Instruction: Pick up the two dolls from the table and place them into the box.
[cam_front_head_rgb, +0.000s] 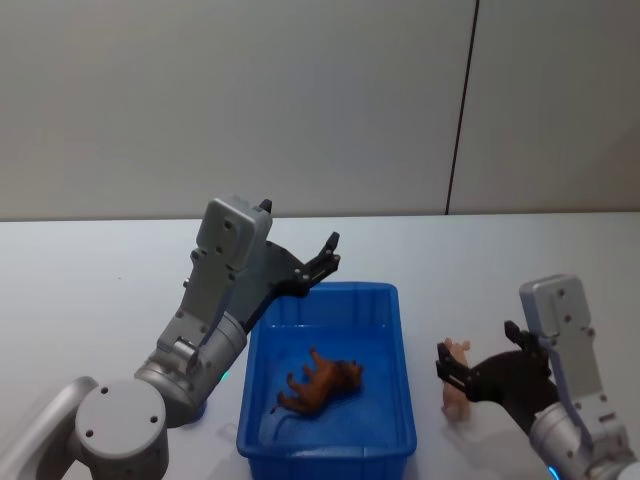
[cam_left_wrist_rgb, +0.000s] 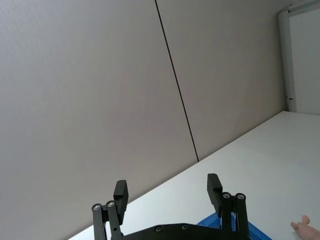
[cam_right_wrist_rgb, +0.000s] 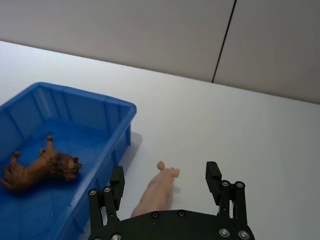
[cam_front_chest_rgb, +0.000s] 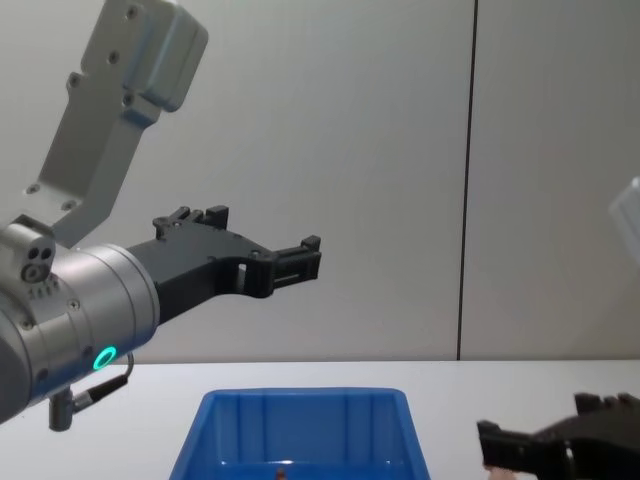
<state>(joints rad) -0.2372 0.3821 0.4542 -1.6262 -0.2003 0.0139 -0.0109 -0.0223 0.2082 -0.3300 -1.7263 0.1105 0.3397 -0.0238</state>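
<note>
Dolls, I'm counting two: the brown lion (cam_right_wrist_rgb: 37, 167) is lying on its side inside the one blue box (cam_right_wrist_rgb: 122, 107), and the pink pig (cam_right_wrist_rgb: 155, 192) is sitting on the white table (cam_right_wrist_rgb: 240, 130) just beside the box's right wall. My right gripper (cam_right_wrist_rgb: 165, 171) is hovering low, fingers apart, straddling the pig without pinching it. My left gripper (cam_left_wrist_rgb: 167, 185) is hanging raised above the box's far left corner, fingers spread, holding nothing.
</note>
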